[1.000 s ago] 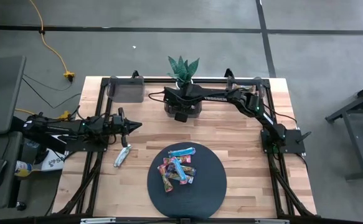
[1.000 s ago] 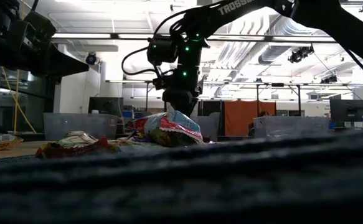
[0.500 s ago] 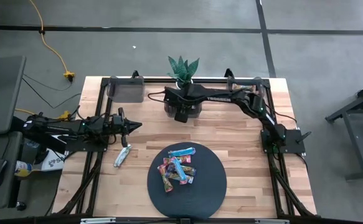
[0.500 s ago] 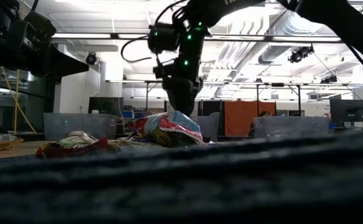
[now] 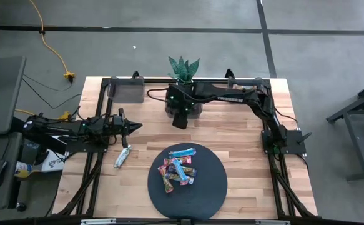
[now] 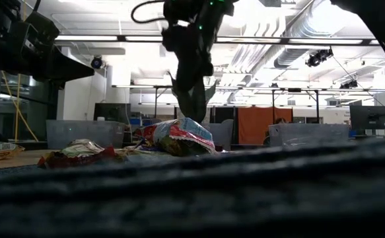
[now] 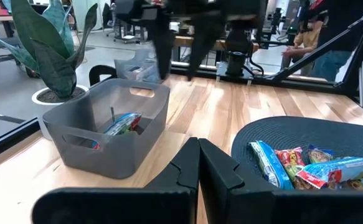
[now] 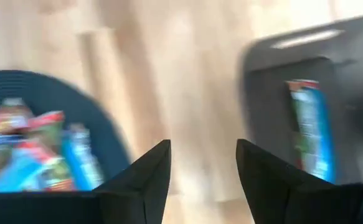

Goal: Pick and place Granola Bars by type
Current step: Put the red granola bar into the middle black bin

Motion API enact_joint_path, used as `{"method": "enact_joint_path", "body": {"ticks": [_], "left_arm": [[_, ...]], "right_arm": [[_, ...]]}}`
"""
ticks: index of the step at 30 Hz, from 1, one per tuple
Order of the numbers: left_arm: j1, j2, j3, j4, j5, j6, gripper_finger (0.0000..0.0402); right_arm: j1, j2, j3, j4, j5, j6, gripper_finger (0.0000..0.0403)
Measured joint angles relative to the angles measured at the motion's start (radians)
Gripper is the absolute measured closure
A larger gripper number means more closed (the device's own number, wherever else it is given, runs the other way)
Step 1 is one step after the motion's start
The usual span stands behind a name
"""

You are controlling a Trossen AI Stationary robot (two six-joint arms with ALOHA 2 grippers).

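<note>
Several granola bars [image 5: 178, 171] lie heaped on the round dark mat [image 5: 206, 194], with a blue one [image 5: 183, 152] at the mat's far side. One silver-green bar [image 5: 123, 156] lies on the wood left of the mat. Another [image 7: 122, 123] lies inside the middle grey bin [image 7: 131, 155], also seen in the right wrist view [image 8: 309, 127]. My right gripper [image 5: 180, 120] hangs open above the bin's near edge, with nothing between its fingers [image 8: 150, 171]. My left gripper [image 7: 198, 152] rests shut and level at the table's left side [image 5: 138, 125].
Two more grey bins stand along the far edge, at the left [image 5: 127, 89] and at the right [image 5: 251, 86]. A potted plant [image 5: 183, 67] stands behind the middle bin. Bare wood lies between the bins and the mat.
My right gripper has risen from just over the middle bin to well above it, and its hand has swung toward the table's near side. The bars on the mat and the bar on the wood have not moved.
</note>
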Motion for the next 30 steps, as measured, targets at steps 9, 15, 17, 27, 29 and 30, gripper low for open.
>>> {"method": "enact_joint_path", "body": {"ticks": [9,15,17,27,29,30], "left_arm": [[0.0,0.0,0.0,0.0,0.0,0.0,0.04],[0.0,0.0,0.0,0.0,0.0,0.0,0.04],[0.0,0.0,0.0,0.0,0.0,0.0,0.04],[0.0,0.0,0.0,0.0,0.0,0.0,0.04],[0.0,0.0,0.0,0.0,0.0,0.0,0.04],[0.0,0.0,0.0,0.0,0.0,0.0,0.04]], "right_arm": [[0.098,-0.003,0.0,0.008,-0.314,-0.021,0.0237],[0.181,-0.004,0.0,0.008,-0.363,-0.061,0.0237],[0.211,-0.003,0.0,0.008,-0.341,-0.066,0.0237],[0.353,0.007,0.0,-0.004,-0.115,-0.031,0.0237],[0.37,0.018,0.0,-0.005,-0.099,-0.005,0.0237],[0.378,0.025,0.0,-0.007,-0.09,0.008,0.0237]]}}
